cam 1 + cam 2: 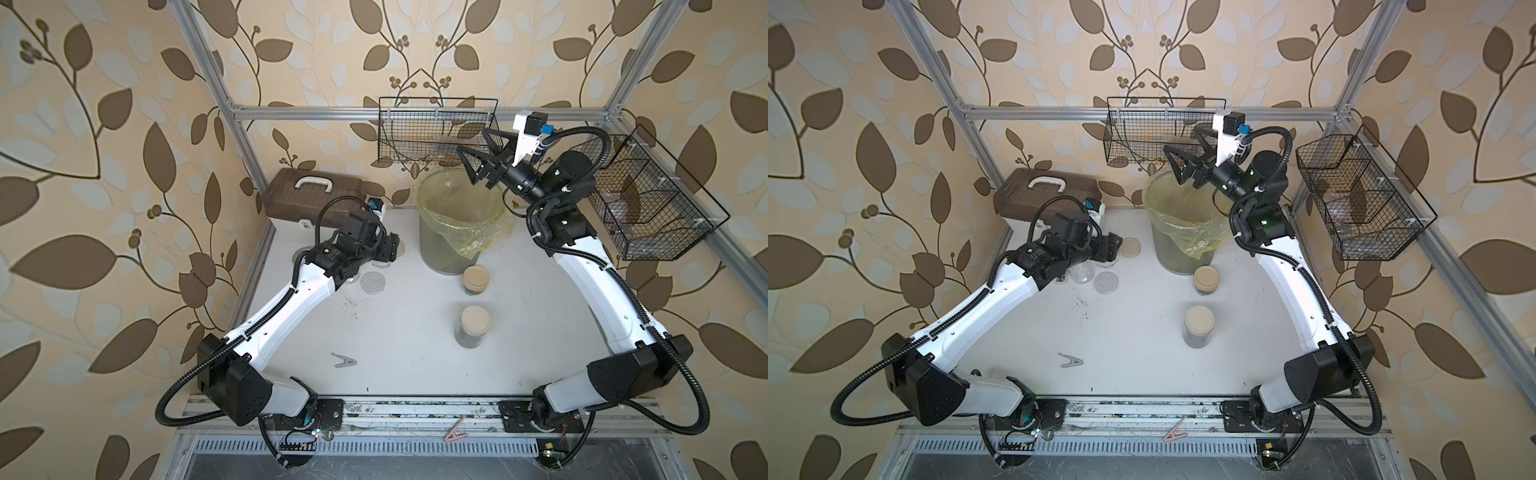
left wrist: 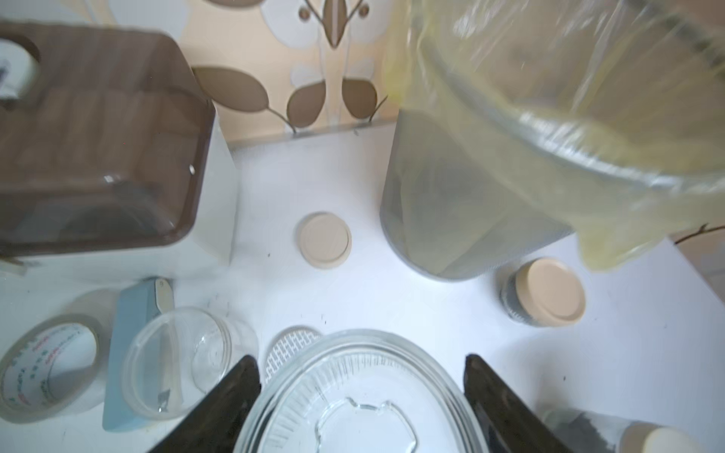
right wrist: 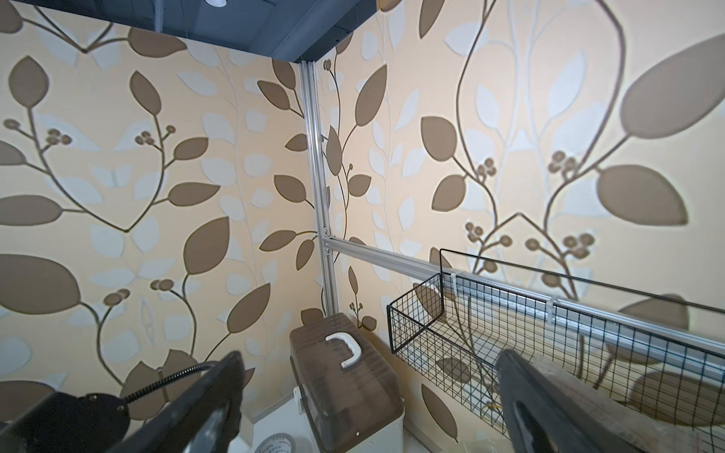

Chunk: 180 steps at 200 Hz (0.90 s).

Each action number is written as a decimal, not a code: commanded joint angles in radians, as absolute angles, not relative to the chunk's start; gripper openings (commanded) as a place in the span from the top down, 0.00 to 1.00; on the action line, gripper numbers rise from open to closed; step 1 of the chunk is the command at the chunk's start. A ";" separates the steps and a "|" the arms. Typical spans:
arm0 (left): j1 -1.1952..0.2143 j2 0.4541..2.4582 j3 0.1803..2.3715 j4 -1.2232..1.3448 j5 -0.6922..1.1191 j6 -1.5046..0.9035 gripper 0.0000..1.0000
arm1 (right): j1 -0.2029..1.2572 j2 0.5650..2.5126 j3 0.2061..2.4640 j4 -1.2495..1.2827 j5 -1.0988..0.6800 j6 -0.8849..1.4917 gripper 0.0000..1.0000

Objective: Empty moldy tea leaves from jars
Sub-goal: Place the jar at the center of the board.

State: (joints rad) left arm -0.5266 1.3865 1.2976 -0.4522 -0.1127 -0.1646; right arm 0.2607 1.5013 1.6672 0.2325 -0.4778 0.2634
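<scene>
Leaf-patterned beige wallpaper (image 1: 83,166) surrounds the white table (image 1: 395,332).

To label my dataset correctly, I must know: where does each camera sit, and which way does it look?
Top views: overhead, looking down on the table; both arms, left hand and right hand show.
Left wrist: looks down past its fingers at the empty jar they grip, bin beyond.
Right wrist: raised, faces the wall and wire basket; open fingers show.
Shared: all views show the brown case.
</scene>
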 commanded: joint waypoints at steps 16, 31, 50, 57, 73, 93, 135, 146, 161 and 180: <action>-0.575 1.431 1.251 -0.293 -0.142 -0.136 0.79 | 0.262 1.450 1.632 0.219 -0.453 0.241 0.00; -0.580 1.513 1.246 -0.270 -0.167 -0.129 0.79 | 0.262 1.439 1.620 0.212 -0.447 0.237 0.00; -0.579 1.584 1.236 -0.196 -0.181 -0.124 0.79 | 0.264 1.424 1.609 0.196 -0.444 0.228 0.00; -0.579 1.610 1.233 -0.164 -0.183 -0.123 0.79 | 0.264 1.418 1.608 0.187 -0.442 0.222 0.00; -0.579 1.665 1.233 -0.103 -0.185 -0.119 0.79 | 0.264 1.409 1.605 0.161 -0.440 0.210 0.00; -0.580 1.725 1.228 -0.035 -0.204 -0.111 0.79 | 0.264 1.397 1.603 0.133 -0.443 0.199 0.00; -0.580 1.820 1.203 0.107 -0.277 -0.073 0.78 | 0.264 1.379 1.596 0.083 -0.442 0.183 0.00; -0.578 1.842 1.197 0.138 -0.296 -0.071 0.78 | 0.264 1.376 1.597 0.075 -0.444 0.178 0.00; -0.579 1.873 1.190 0.186 -0.305 -0.064 0.78 | 0.264 1.376 1.601 0.065 -0.444 0.175 0.00; -0.580 1.907 1.205 0.201 -0.312 -0.063 0.77 | 0.262 1.381 1.618 0.045 -0.448 0.170 0.00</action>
